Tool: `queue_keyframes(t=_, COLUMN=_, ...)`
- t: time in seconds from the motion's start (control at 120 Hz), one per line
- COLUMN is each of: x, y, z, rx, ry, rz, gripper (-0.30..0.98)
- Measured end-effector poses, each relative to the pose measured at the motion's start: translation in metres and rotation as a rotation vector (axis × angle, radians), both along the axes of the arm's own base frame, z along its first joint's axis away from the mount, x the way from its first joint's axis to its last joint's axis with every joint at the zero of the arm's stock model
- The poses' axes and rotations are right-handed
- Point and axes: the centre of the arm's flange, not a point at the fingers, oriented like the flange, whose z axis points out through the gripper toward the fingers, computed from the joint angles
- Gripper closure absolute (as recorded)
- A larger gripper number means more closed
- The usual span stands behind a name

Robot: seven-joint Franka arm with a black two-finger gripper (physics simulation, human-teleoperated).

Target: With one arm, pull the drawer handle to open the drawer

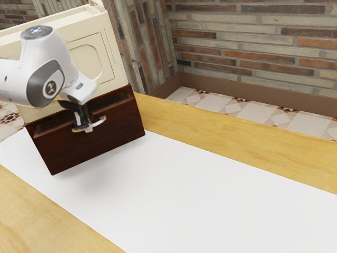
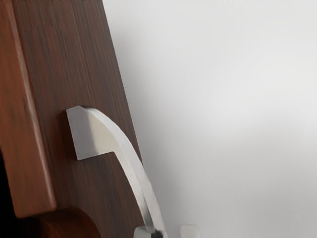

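My gripper (image 1: 87,127) is at the curved handle of the dark brown drawer (image 1: 113,137) in the exterior view. The handle (image 1: 100,122) runs across the upper part of the drawer front. Behind the front's top edge a dark hollow shows, so the drawer stands partly out. In the wrist view the silver handle (image 2: 130,156) curves from the brown front (image 2: 59,74) down to my gripper (image 2: 167,232). The fingertips stand apart on either side of the handle, with a pale gap between it and one of them.
A cream cabinet body (image 1: 108,58) rises above and behind the drawer. Under the drawer lies a white sheet (image 1: 174,195) on the yellow wooden table (image 1: 237,153). A brick wall (image 1: 253,47) and patterned floor tiles (image 1: 253,113) are beyond the table.
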Motion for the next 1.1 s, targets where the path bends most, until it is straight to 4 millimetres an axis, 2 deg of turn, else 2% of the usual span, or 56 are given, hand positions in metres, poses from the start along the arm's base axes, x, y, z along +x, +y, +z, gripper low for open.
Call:
queue_keyframes(t=0.167, x=-0.014, y=-0.019, z=0.004, rx=-0.021, ry=-0.016, rz=-0.011, gripper=0.79)
queue_keyframes(t=0.467, x=-0.026, y=-0.057, z=-0.002, rx=-0.049, ry=-0.014, rz=-0.052, gripper=0.79)
queue_keyframes(t=0.717, x=-0.046, y=-0.088, z=-0.006, rx=-0.083, ry=-0.009, rz=-0.092, gripper=0.79)
queue_keyframes(t=0.9, x=-0.054, y=-0.103, z=-0.008, rx=-0.093, ry=-0.006, rz=-0.112, gripper=0.79)
queue_keyframes(t=1.1, x=-0.057, y=-0.104, z=-0.008, rx=-0.092, ry=-0.007, rz=-0.106, gripper=0.79)
